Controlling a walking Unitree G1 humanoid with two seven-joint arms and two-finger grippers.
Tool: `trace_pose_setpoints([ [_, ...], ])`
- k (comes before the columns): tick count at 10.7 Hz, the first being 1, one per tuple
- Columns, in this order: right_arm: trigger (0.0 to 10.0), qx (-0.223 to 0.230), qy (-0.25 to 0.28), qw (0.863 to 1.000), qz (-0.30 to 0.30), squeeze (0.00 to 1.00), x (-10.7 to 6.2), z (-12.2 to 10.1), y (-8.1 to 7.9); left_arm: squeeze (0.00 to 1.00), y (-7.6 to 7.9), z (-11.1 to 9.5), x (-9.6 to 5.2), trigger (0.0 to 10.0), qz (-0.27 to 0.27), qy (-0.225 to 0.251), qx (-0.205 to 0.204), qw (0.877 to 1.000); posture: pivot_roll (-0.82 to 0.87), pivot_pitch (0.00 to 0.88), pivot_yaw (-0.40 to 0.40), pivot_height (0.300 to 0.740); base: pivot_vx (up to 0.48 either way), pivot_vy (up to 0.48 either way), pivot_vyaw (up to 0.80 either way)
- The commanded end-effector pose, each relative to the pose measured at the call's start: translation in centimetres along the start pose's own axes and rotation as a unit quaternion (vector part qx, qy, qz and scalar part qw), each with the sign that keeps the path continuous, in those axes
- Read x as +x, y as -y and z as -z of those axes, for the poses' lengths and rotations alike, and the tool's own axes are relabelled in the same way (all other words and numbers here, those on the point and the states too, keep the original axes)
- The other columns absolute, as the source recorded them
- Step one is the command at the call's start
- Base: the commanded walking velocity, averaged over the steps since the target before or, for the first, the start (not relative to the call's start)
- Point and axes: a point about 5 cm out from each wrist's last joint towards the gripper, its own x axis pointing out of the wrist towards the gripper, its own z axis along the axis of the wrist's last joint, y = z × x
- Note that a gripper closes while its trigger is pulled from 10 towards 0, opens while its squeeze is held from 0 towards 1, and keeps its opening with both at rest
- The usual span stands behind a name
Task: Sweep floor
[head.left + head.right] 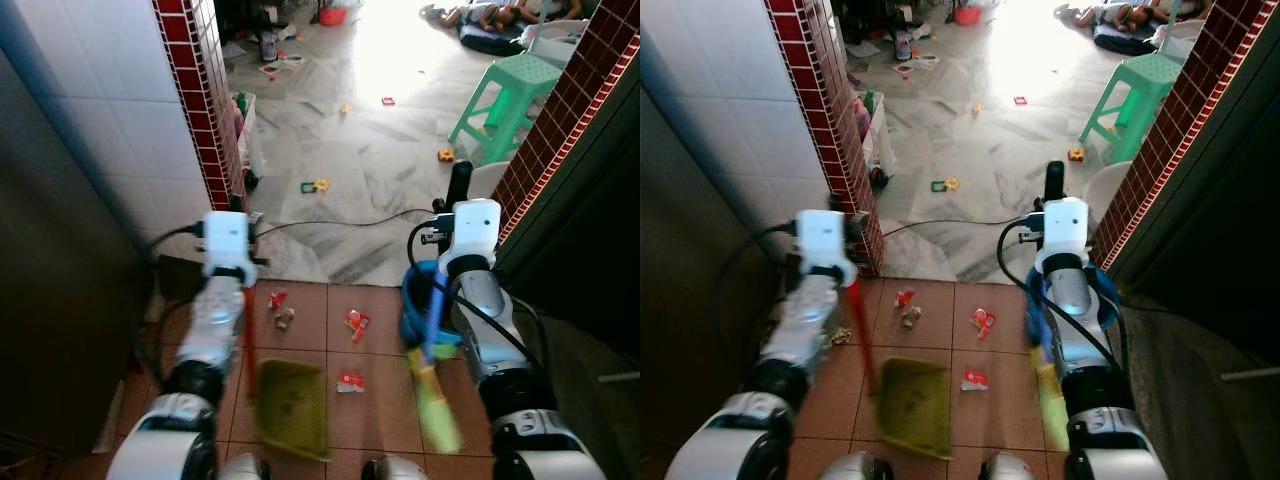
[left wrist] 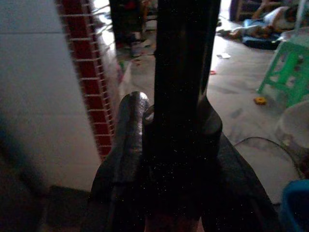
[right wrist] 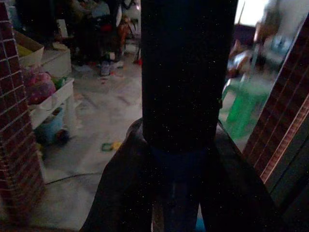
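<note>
A green dustpan (image 1: 291, 406) with a red handle (image 1: 247, 340) rests on the brown tiles in front of me. My left gripper (image 2: 171, 104) is shut on that handle, which looks dark in the left wrist view. On my right is a broom with a blue handle (image 1: 434, 310) and green bristles (image 1: 437, 405). My right gripper (image 3: 178, 130) is shut on its handle. Red scraps of litter (image 1: 356, 322) lie on the tiles between dustpan and broom, one piece (image 1: 350, 381) beside the pan, others (image 1: 279, 305) farther ahead.
A red brick pillar (image 1: 205, 100) stands ahead on the left and a brick wall (image 1: 560, 110) on the right. A black cable (image 1: 340, 218) crosses the marble floor. A green stool (image 1: 510, 95), a white bucket (image 1: 487, 180) and scattered toys (image 1: 314, 186) lie beyond, a blue tub beside my right arm. A person (image 1: 490, 14) lies far back.
</note>
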Motion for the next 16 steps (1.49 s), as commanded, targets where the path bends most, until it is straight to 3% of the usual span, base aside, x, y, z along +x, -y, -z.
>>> trace_pose_setpoints([
  [1,10.0,0.05,0.008,0.999,-0.006,0.0,0.6,-1.0,-0.6,0.0,0.4,-1.5,0.7,10.0,0.001,0.034,0.009,0.999,-0.04,0.065,0.029,0.74,0.0,0.0,0.0],
  [2,10.0,0.084,-0.001,0.996,-0.016,0.0,0.8,-1.0,-1.0,0.0,0.7,-0.9,0.6,10.0,-0.001,0.025,0.014,1.0,-0.04,0.066,0.028,0.74,0.0,0.0,0.0],
  [6,10.0,0.126,-0.011,0.99,-0.059,0.0,0.9,-1.6,-1.9,0.0,1.2,0.4,0.3,10.0,-0.008,0.009,0.03,0.999,-0.05,0.064,0.041,0.74,0.0,0.0,0.0],
  [9,10.0,0.066,0.003,0.994,-0.085,0.0,0.7,-1.8,-2.2,0.0,1.1,-1.4,1.0,10.0,-0.01,0.052,0.032,0.998,-0.05,0.054,0.037,0.74,0.0,0.0,0.0],
  [10,10.0,0.037,0.011,0.995,-0.089,0.0,0.7,-1.8,-2.1,0.0,0.7,-3.5,1.6,10.0,-0.017,0.095,0.028,0.995,-0.04,0.049,0.034,0.74,0.0,0.0,0.0],
  [13,10.0,0.004,0.02,0.996,-0.088,0.0,0.8,-1.7,-2.1,0.0,-0.8,-5.5,1.8,10.0,-0.03,0.139,0.022,0.99,-0.03,0.036,0.033,0.74,0.0,0.0,0.0],
  [14,10.0,0.004,0.02,0.996,-0.088,0.0,0.8,-1.7,-2.2,0.0,-1.0,-5.1,1.7,10.0,-0.032,0.131,0.027,0.99,-0.03,0.036,0.031,0.74,0.0,0.0,0.0],
  [16,10.0,0.022,0.013,0.996,-0.08,0.0,0.8,-1.5,-2.3,0.0,-1.1,-1.7,1.3,10.0,-0.039,0.043,0.036,0.998,-0.04,0.048,0.033,0.74,0.0,0.0,0.0],
])
